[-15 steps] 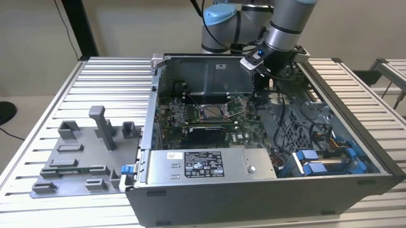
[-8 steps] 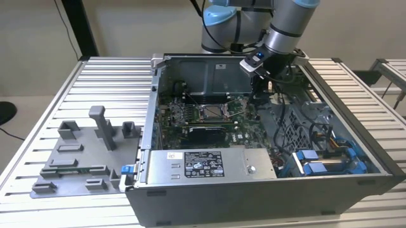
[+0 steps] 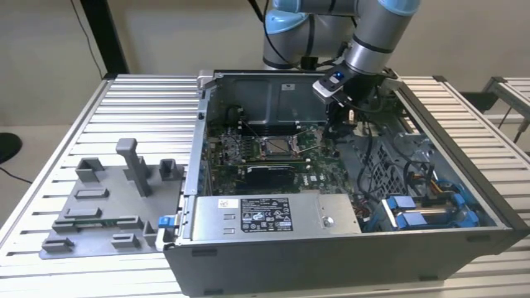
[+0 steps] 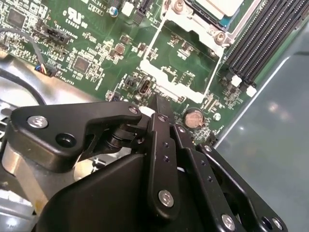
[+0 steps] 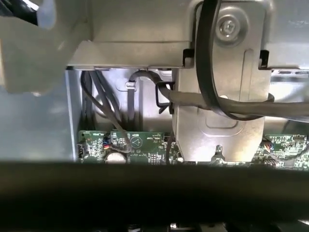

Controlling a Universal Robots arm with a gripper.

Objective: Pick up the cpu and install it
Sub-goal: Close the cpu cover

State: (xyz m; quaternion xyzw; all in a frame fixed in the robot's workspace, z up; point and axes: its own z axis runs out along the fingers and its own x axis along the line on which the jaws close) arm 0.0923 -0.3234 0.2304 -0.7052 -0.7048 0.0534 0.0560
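Observation:
The cpu [image 3: 277,146], a small pale silver square, lies in the metal-framed socket of the green board [image 3: 248,146] inside the open computer case [image 3: 348,254]. It shows again in the second wrist view as the cpu [image 4: 218,7], in the socket, with the hinged socket frame [image 4: 179,60] swung open over the board beside it. My gripper [image 3: 334,135] hangs inside the case to the exterior view's right of the socket. The black fingertips [image 4: 161,107] meet just above the board with nothing between them, a short way from the open frame.
A silver box with a label [image 3: 273,214] covers the case's near part, and blue drive brackets [image 3: 422,211] sit at the exterior view's right. A grey fixture tray [image 3: 108,205] lies outside on the slatted table. Black cables [image 5: 212,96] and a metal bracket [image 5: 219,125] stand close to the wrist.

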